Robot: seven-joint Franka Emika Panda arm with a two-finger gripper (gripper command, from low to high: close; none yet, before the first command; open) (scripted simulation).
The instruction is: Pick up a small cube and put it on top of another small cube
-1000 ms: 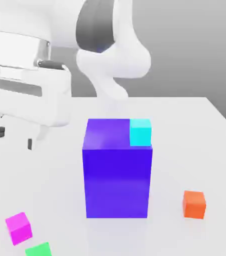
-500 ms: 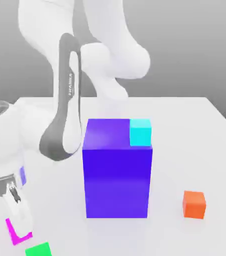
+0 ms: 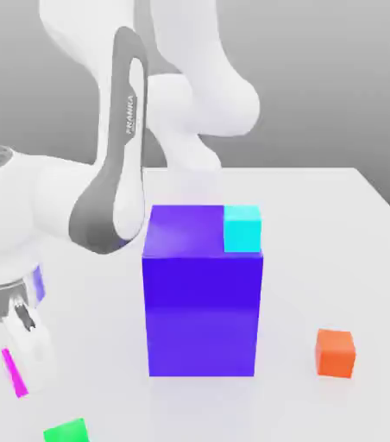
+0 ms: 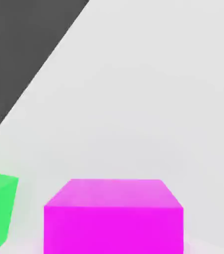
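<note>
The end effector [image 3: 30, 356] is at the exterior view's near left, partly covering the pink cube [image 3: 15, 373]; whether it grasps it, I cannot tell. The green cube [image 3: 66, 431] lies nearer on the desk [image 3: 289, 285]. The cyan cube [image 3: 242, 229] sits on the blue block [image 3: 202, 315], left of the orange cube [image 3: 335, 353].

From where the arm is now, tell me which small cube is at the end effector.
The magenta cube: the end effector partly covers it in the exterior view, while the green, orange and cyan cubes sit apart.
</note>
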